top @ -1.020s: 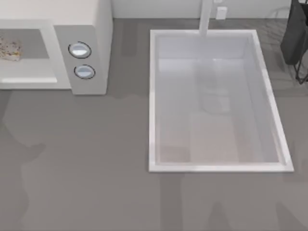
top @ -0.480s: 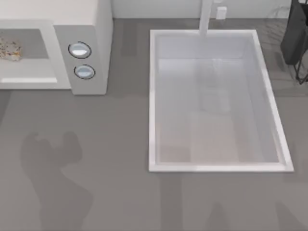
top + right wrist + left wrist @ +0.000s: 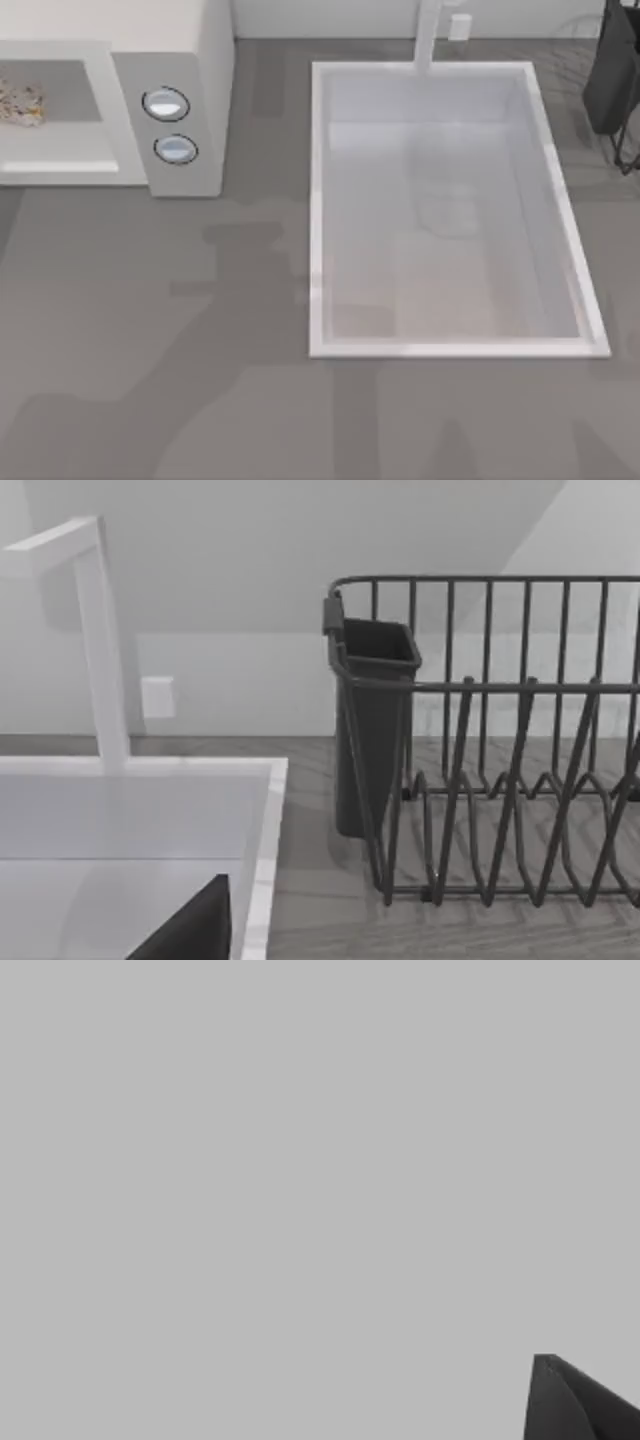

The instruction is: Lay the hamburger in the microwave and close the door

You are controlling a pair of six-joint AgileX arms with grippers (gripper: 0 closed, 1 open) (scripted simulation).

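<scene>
There is one microwave at the top view's left, with two round silvery knobs on its grey control panel, the upper knob and the lower knob. One hamburger lies in the microwave's single open cavity. To the right there is one white rectangular sink with one white faucet at its far rim, one small white wall plate beside the faucet, and one dark wire dish rack carrying one dark cutlery cup.
</scene>
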